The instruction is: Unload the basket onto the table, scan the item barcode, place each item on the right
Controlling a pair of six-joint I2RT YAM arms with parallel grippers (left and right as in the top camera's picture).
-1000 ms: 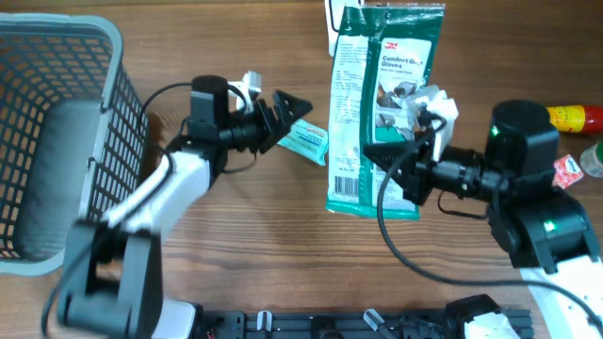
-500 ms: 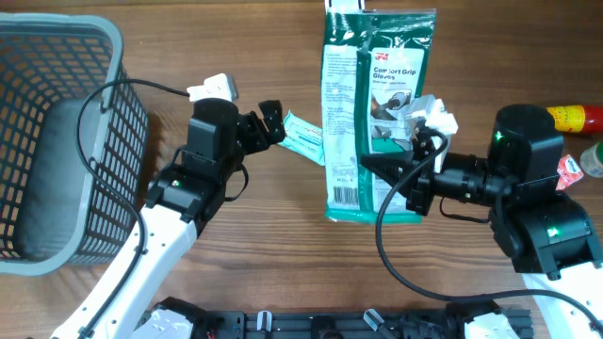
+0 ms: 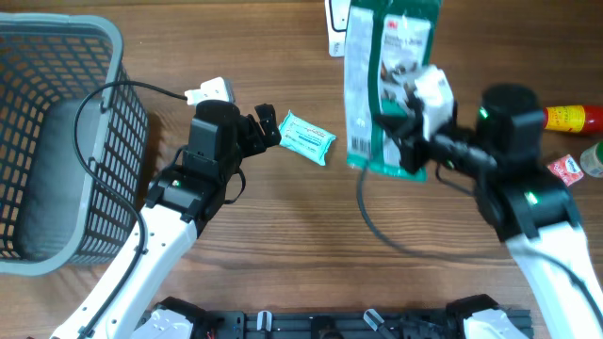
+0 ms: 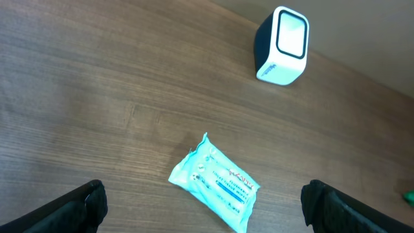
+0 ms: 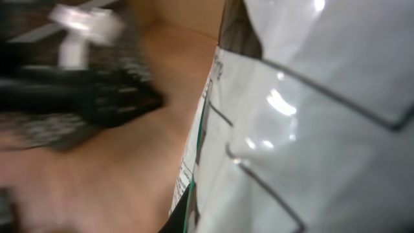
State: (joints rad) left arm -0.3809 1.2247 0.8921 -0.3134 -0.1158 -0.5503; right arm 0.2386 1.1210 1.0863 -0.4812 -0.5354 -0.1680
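Jaws first: those of our right gripper are clamped on the lower edge of the green glove packet. We hold it lifted over the far middle of the wooden table, barcode panel facing up, its top covering part of the barcode scanner. Our left gripper hangs with jaws wide apart beside a small teal wipes packet. A grey mesh basket stands at the left.

The right end effector now holds the green glove packet farther up the desk, closer to the white scanner than before. The left end effector sits pulled back, leaving the teal pack fully uncovered.
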